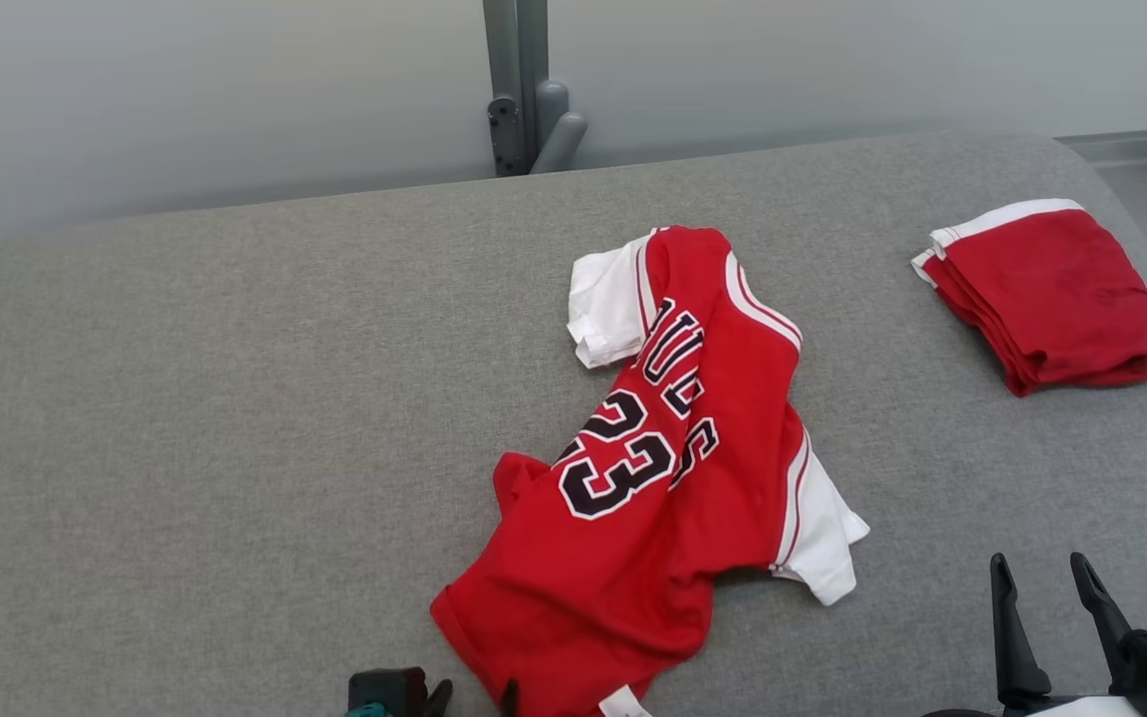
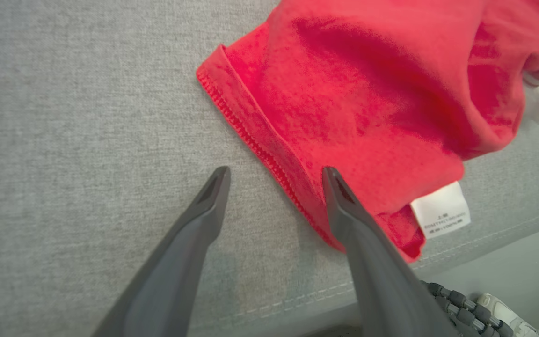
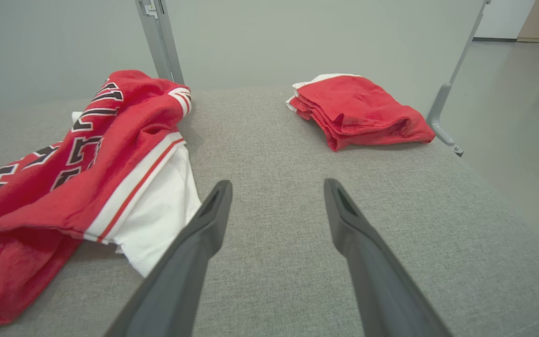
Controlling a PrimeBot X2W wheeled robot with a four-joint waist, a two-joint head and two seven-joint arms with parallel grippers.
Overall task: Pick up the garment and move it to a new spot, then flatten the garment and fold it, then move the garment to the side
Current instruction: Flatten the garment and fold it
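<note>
A red jersey with white sleeves and a black "23" (image 1: pixel 673 468) lies crumpled in the middle of the grey padded table (image 1: pixel 185 418). Its red hem (image 2: pixel 260 145) and white care label (image 2: pixel 440 210) lie close to the table's near edge. My left gripper (image 2: pixel 274 175) is open and straddles that hem, one finger on bare table, the other over the red cloth; in the head view its tips (image 1: pixel 474 694) peek up at the bottom edge. My right gripper (image 1: pixel 1046 578) is open over bare table, right of the jersey's white sleeve (image 3: pixel 157 224), holding nothing.
A second red garment (image 1: pixel 1056 294), folded, lies at the table's far right (image 3: pixel 363 110). A grey metal post (image 1: pixel 524 90) stands behind the table against a pale wall. The table's near edge and seam (image 2: pixel 297 299) run just below the left gripper.
</note>
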